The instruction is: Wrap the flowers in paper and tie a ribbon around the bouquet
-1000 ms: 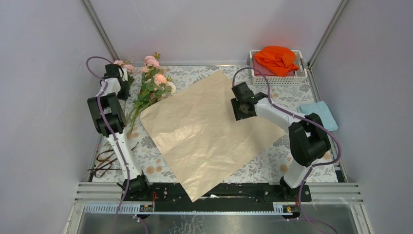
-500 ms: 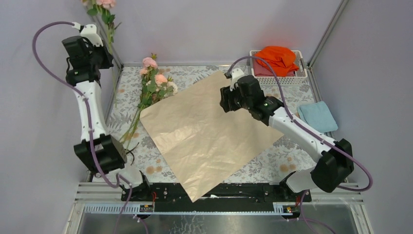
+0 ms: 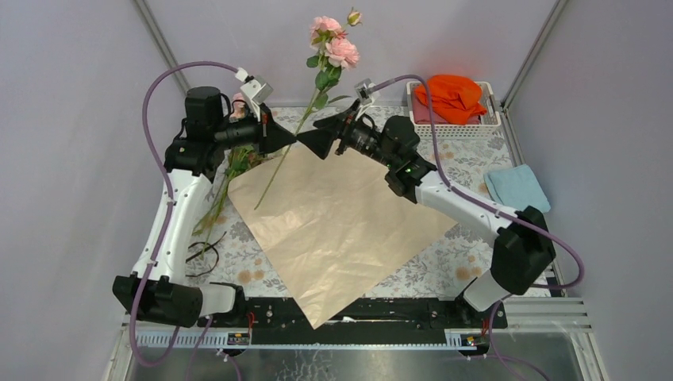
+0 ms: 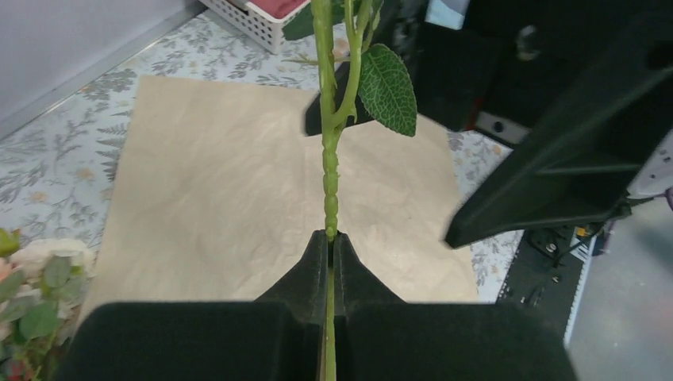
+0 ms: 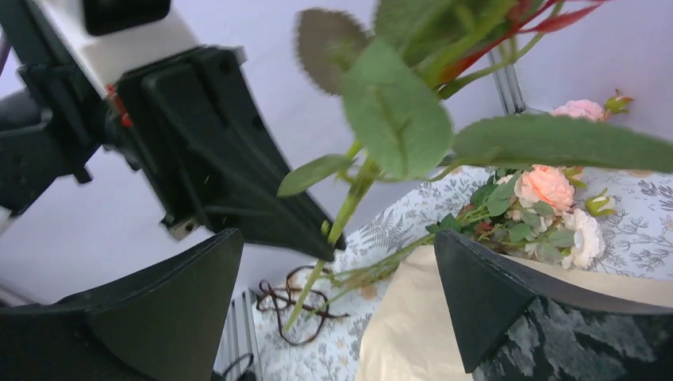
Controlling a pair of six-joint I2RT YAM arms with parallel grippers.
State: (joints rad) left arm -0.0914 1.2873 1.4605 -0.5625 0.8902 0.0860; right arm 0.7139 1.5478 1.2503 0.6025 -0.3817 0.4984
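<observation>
The paper is lying matt and finely crinkled, its tan face catching a faint sheen at the frame's centre. The stem is looking like smooth, ridged plastic, and its leaf is showing a veined, matt, cloth-like face. The left tool and right tool are presenting matt black plastic, slightly grainy. At upper right, a white plastic lattice basket is holding soft orange cloth; below it a light blue cloth is looking nappy. The surface is wearing a printed floral covering. Purple cables are gleaming smoothly, and metal rails along the bottom are shining dully.
</observation>
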